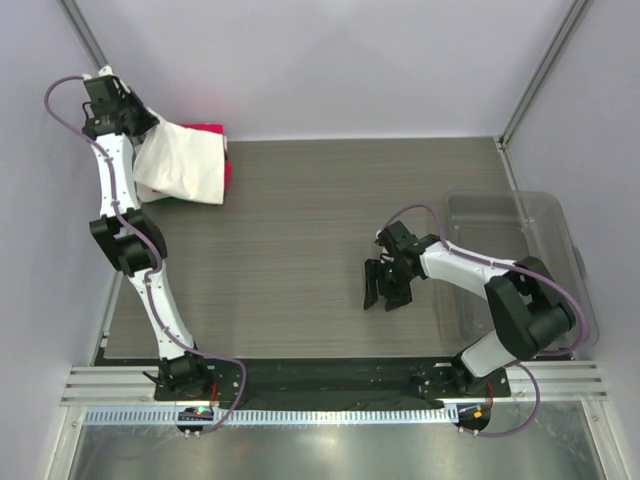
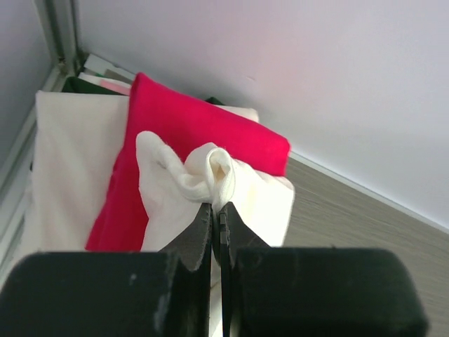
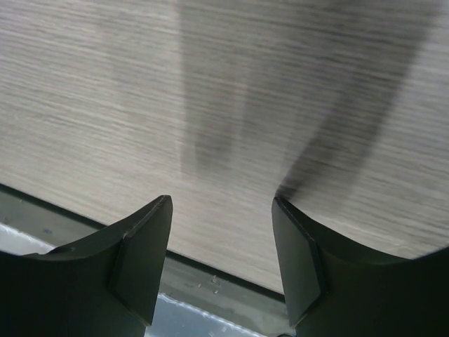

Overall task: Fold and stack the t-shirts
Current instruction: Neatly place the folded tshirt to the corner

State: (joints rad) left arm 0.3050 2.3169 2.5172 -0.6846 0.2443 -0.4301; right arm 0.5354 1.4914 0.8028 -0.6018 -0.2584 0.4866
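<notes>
Your left gripper (image 2: 216,217) has its jaws pressed together on a bunched ridge of the white t-shirt (image 2: 210,175). The cloth puckers up just ahead of the fingertips and the rest hangs and drapes below them. It is thin, soft cotton that looks light and limp, so it should sag from any single pinch and follow wherever you lead it. For a clean fold you will likely want a hold at a hem, shoulder or corner, not mid-panel, because a bunch like this one gives you no straight edge to work with. Directly beyond the pinch lies the crimson-pink t-shirt (image 2: 203,123), folded flat with the white cloth resting over its near part. To the gripper's left, partly under the crimson one, lies a second white t-shirt (image 2: 70,154). Both are loose, and a careless pull could drag them along. The wall (image 2: 295,63) stands close ahead of the fingers and a metal rail (image 2: 55,28) runs up the left, so there is little room to swing that way. Your right gripper (image 3: 221,203) hangs with its jaws apart and nothing between them. Only bare table (image 1: 300,220) lies beneath it, well away from the shirts. The clear plastic tub (image 1: 565,235) sits just behind that arm, a thing to keep clear of when you draw it back.
</notes>
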